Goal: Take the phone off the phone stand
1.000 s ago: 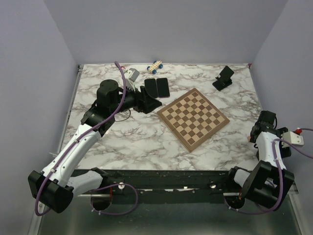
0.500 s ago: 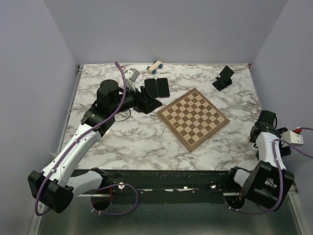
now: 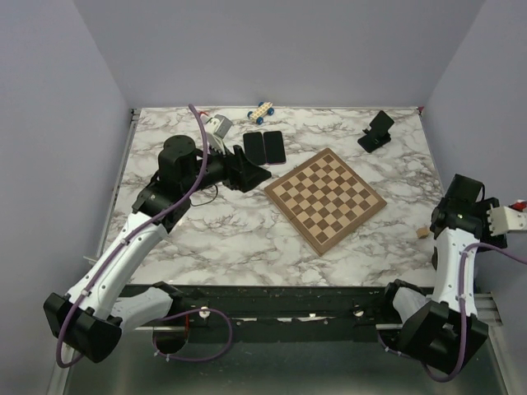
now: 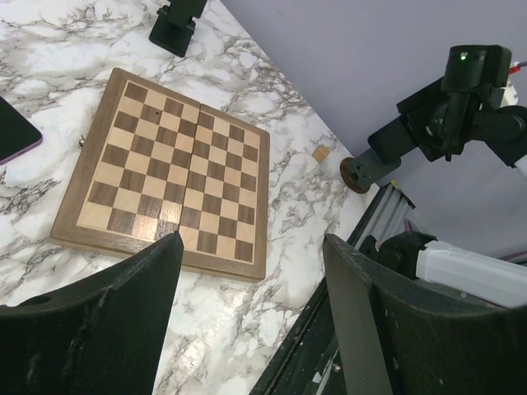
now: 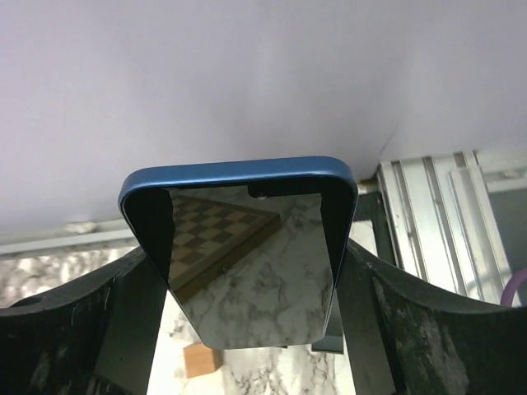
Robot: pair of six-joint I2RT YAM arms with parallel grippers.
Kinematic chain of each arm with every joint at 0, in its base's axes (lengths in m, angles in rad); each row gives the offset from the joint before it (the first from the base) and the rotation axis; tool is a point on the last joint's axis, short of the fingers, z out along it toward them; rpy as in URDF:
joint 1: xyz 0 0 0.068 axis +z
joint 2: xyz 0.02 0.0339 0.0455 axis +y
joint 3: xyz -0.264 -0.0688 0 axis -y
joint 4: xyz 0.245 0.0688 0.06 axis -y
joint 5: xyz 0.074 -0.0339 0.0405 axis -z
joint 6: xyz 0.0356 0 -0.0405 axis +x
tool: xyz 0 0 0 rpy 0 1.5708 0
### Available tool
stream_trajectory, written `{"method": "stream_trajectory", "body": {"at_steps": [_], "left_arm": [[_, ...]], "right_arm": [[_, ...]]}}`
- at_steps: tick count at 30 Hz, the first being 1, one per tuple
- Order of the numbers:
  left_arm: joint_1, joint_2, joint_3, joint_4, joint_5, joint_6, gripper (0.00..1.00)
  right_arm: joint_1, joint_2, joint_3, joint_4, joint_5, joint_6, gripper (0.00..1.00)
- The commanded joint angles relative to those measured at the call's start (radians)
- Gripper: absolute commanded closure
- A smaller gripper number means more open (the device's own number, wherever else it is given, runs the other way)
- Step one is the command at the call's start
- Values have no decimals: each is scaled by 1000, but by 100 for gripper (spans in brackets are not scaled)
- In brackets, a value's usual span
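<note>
My right gripper point(image 5: 247, 284) is shut on a blue-edged phone point(image 5: 247, 239) with a dark mirror-like screen, and holds it by its sides above the table's right edge. In the top view this gripper point(image 3: 461, 197) is raised at the far right. The black phone stand point(image 3: 376, 132) stands empty at the back right and also shows in the left wrist view point(image 4: 177, 20). My left gripper point(image 3: 251, 173) is open and empty, high over the table left of the chessboard; its jaws point(image 4: 251, 247) stand wide apart.
A wooden chessboard point(image 3: 325, 198) lies mid-table. Two flat black phones point(image 3: 263, 146) lie behind my left gripper. A toy car point(image 3: 262, 111) is at the back edge. A small wooden block point(image 3: 423, 233) sits near the right edge, beside my right arm.
My right arm has risen and swung outward to the right with the phone, uncovering the small wooden block. My left arm has shifted only slightly.
</note>
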Motion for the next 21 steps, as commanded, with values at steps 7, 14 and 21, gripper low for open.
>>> {"method": "stream_trajectory", "body": {"at_steps": [7,14,21], "left_arm": [[-6,-40,41,-30,-37,32,23],[-4,-33,48,-44,-51,42,23],[3,-28,53,-62,-86,60,22]], "right_arm": [[3,20,211,165,-409,-322,99],[106,81,276,221,-872,-406,99],[542,334,412,234,-1084,-450,99]]}}
